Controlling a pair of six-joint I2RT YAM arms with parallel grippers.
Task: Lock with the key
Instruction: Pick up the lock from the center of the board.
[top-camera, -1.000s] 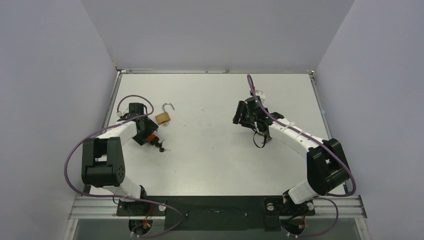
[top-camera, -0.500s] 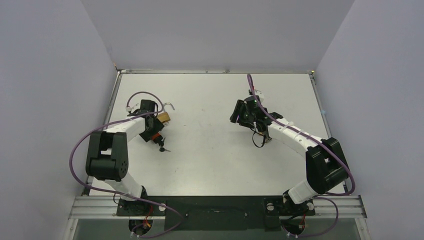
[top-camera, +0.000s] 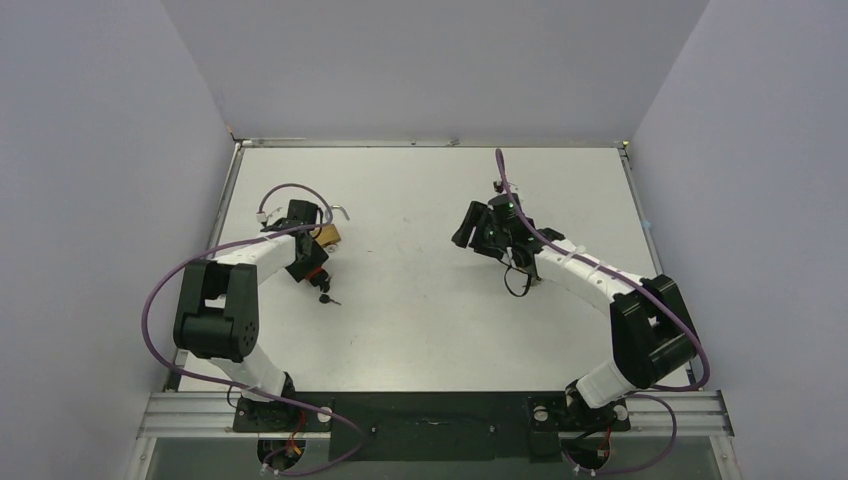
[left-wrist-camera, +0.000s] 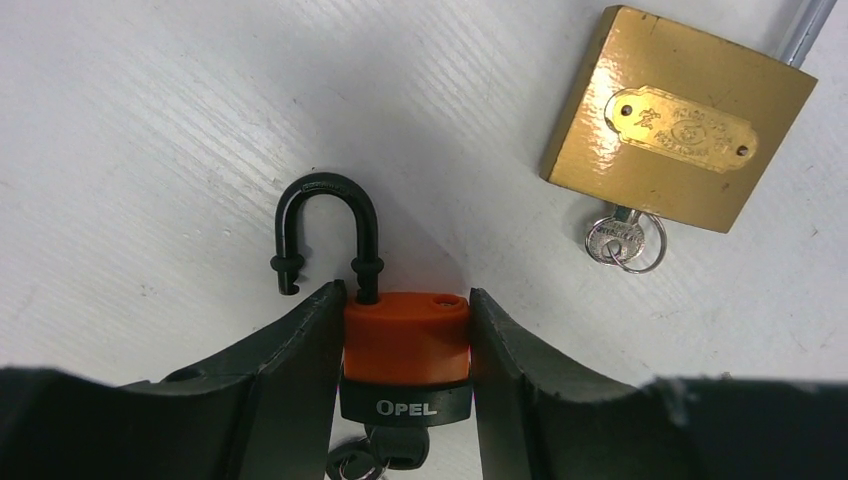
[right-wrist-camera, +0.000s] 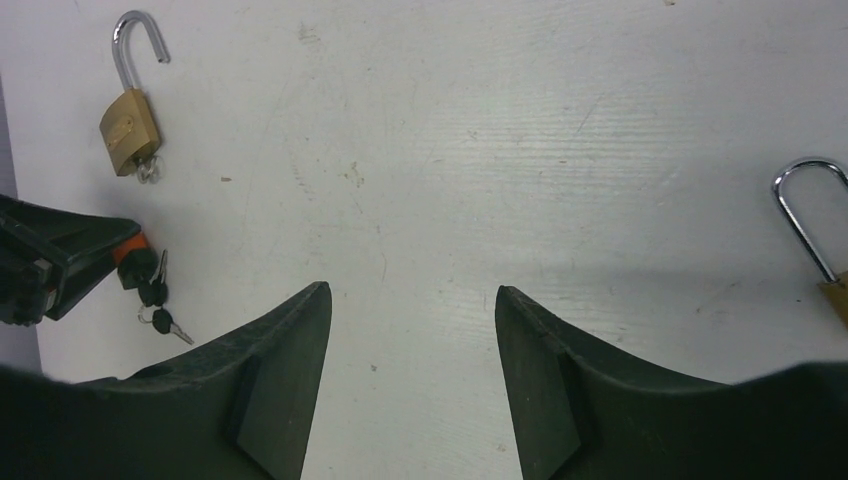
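While the left fingers (top-camera: 312, 266) grip the orange lock (top-camera: 318, 272) at the left of the table (top-camera: 420, 330), little of the job looks done. From above, its keys (top-camera: 326, 297) lie just on the near side of it, a brass lock (top-camera: 328, 236) just on the far side. The right fingers (top-camera: 465, 230) hover well apart, right of centre.

At the left wrist, the fingers are shut snugly on both sides of the orange body. Its black shackle (left-wrist-camera: 325, 225) stands raised, one leg in the body and the other free beside it, so the lock is open. The keys show at its base; whether one sits in the keyhole I cannot tell. The brass lock lies apart to the right, a key ring (left-wrist-camera: 625, 240) at its lower edge.

At the right wrist, the right fingers are spread wide and empty above the table. A second brass lock (right-wrist-camera: 812, 215) shows at the right edge.

As I judge it, the grasp is made. Pressing the shackle home and turning the key are not yet done, and that is likely work for the right fingers.
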